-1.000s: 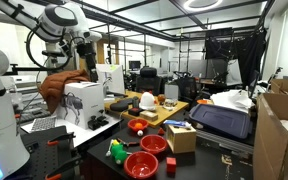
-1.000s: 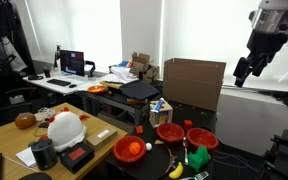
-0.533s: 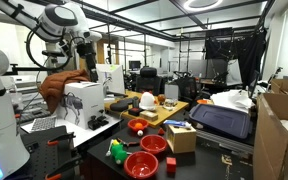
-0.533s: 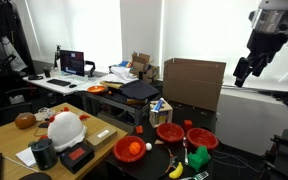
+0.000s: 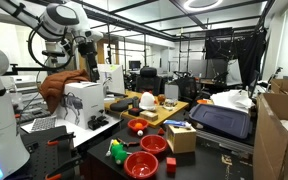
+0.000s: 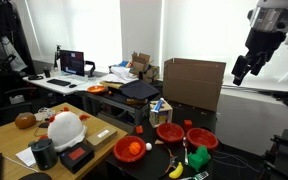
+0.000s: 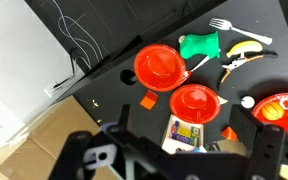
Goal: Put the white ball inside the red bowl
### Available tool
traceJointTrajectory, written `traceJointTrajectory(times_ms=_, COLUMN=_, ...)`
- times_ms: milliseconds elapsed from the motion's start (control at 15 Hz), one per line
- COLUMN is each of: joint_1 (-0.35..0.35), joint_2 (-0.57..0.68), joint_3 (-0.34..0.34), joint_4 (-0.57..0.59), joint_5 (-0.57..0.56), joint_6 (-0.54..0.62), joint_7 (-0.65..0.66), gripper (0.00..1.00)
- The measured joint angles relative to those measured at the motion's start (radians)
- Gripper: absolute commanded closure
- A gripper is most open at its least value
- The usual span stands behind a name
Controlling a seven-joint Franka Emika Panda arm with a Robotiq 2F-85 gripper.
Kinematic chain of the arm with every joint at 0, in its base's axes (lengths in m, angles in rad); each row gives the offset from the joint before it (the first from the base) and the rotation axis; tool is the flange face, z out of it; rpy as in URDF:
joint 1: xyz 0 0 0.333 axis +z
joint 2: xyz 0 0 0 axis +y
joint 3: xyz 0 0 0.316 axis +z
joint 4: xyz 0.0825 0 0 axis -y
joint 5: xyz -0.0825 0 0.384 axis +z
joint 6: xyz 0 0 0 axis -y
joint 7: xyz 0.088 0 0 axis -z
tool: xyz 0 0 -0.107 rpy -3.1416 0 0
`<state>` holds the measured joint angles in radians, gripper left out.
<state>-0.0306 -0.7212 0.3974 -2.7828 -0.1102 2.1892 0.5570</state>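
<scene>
The small white ball (image 7: 247,101) lies on the black table just beside the rim of a red bowl (image 7: 284,110) at the right edge of the wrist view. Two more red bowls (image 7: 161,67) (image 7: 197,102) stand near it. My gripper (image 7: 177,150) hangs high above them, open and empty, with its dark fingers (image 7: 81,150) spread wide. In both exterior views the gripper (image 5: 91,62) (image 6: 242,72) is far up, well away from the bowls (image 5: 142,164) (image 6: 130,150).
A green toy (image 7: 197,45), a banana (image 7: 246,45) and a white fork (image 7: 220,24) lie beyond the bowls. A small colourful box (image 7: 187,132) sits right under the gripper. A cardboard box (image 6: 192,82), a white plush toy (image 6: 64,128) and desks with clutter surround the table.
</scene>
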Motion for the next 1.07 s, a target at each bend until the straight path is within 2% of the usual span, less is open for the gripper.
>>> traceJointTrajectory(times_ms=333, joint_1=0.001, joint_2=0.119, joint_3=-0.009, joint_4=0.046, joint_5=-0.009, joint_6=0.093, joint_7=-0.003, gripper=0.00)
traceJointTrajectory(times_ms=800, joint_1=0.025, joint_2=0.401, joint_3=-0.009, joint_4=0.188, joint_5=-0.058, joint_6=0.217, joint_7=-0.020, gripper=0.00)
traceJointTrajectory(times_ms=1067, joint_1=0.044, joint_2=0.573, joint_3=-0.013, joint_4=0.301, joint_5=-0.149, joint_6=0.234, joint_7=-0.027, gripper=0.00)
